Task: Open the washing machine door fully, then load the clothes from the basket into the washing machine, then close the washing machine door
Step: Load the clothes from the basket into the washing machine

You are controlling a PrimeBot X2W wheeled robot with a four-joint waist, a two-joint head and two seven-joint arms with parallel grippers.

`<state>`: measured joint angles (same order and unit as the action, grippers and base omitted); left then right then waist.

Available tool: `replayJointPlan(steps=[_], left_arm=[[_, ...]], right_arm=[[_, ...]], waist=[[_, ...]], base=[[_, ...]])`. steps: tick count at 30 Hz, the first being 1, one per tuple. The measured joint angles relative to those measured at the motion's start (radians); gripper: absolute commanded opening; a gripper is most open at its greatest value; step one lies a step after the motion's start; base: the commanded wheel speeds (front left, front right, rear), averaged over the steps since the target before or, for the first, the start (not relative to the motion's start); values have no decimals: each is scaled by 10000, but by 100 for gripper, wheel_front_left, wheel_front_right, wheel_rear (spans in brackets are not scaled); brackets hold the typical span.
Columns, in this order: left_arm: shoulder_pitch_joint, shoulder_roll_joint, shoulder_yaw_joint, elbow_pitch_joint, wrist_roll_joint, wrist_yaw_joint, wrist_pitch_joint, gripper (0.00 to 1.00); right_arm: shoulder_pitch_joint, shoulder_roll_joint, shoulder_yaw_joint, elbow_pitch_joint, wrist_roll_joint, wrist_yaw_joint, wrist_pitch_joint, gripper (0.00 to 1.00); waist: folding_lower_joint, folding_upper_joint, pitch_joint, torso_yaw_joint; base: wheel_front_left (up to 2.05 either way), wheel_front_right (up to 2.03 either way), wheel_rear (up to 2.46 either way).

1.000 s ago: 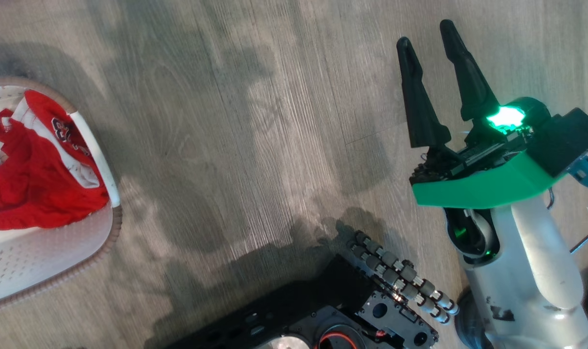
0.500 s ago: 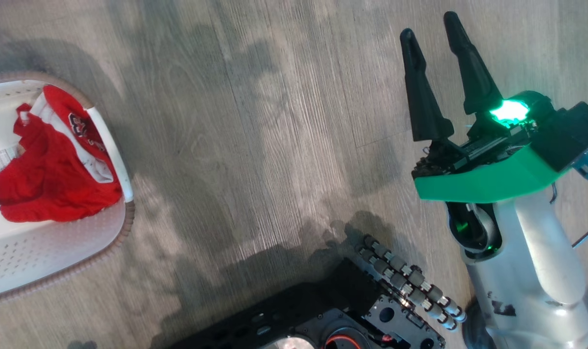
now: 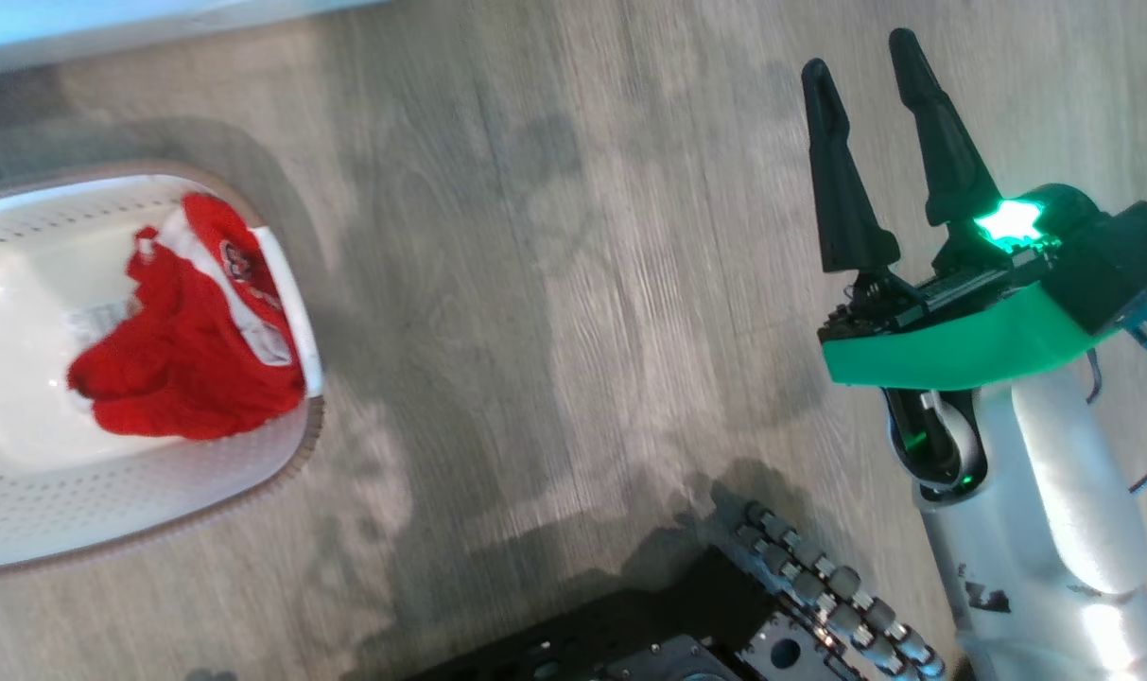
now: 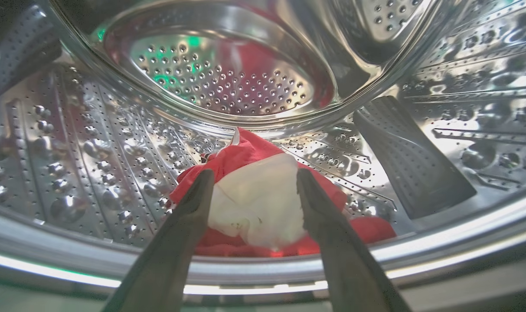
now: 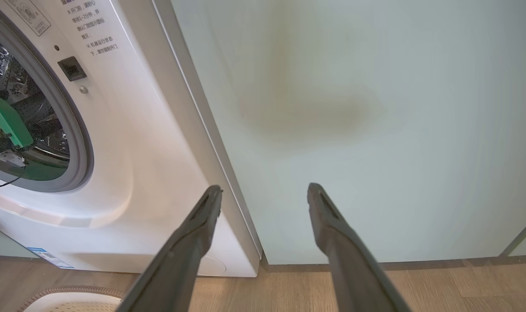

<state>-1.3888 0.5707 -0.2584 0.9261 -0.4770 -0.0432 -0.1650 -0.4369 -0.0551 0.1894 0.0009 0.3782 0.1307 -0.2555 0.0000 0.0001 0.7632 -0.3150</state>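
Loading half done, door not closed
Left gripper (image 4: 255, 174) spread over red garment (image 4: 256, 210) in drum (image 4: 228, 82); clothes (image 3: 185, 369) left in basket (image 3: 43, 530), 9 o'clock; right gripper (image 3: 859, 52) spread, empty

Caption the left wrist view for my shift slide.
Left gripper, open, at a red-and-white garment lying low in the steel drum.

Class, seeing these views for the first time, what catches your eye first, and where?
A bright red garment heaped in the cream basket at the head view's left stands out against the grey floor. In the left wrist view, a red and white cloth lies in the shiny steel drum beyond the left end effector's spread fingers. The right end effector, glowing green at its base, stands open at the head view's right.
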Motion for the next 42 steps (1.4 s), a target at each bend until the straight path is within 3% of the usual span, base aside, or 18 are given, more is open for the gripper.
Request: replayJointPlan(steps=[8, 21, 29, 42], left_arm=[[2821, -644, 153, -2497, -359, 757, -755, 100], [7779, -1024, 811, -7601, -372, 1868, -917, 100], [9887, -1804, 1517, -9058, 211, 2019, -920, 100], [12485, -3233, 2173, -9710, 1220, 1833, -920, 100]], right_arm=[[490, 0, -324, 291, -477, 0, 0, 100], [908, -4, -575, 863, -884, 0, 6, 100], [1280, -6, -777, 968, -995, 0, 190, 100], [2308, -4, -1185, 951, -1145, 0, 771, 100]], waist=[[0, 0, -966, 686], [-1, 0, -2577, 1668], [-1, 0, -3378, 2076], [-1, 0, -4920, 2763]], base=[[0, 0, 0], [0, 0, 0], [0, 0, 0], [0, 0, 0]])
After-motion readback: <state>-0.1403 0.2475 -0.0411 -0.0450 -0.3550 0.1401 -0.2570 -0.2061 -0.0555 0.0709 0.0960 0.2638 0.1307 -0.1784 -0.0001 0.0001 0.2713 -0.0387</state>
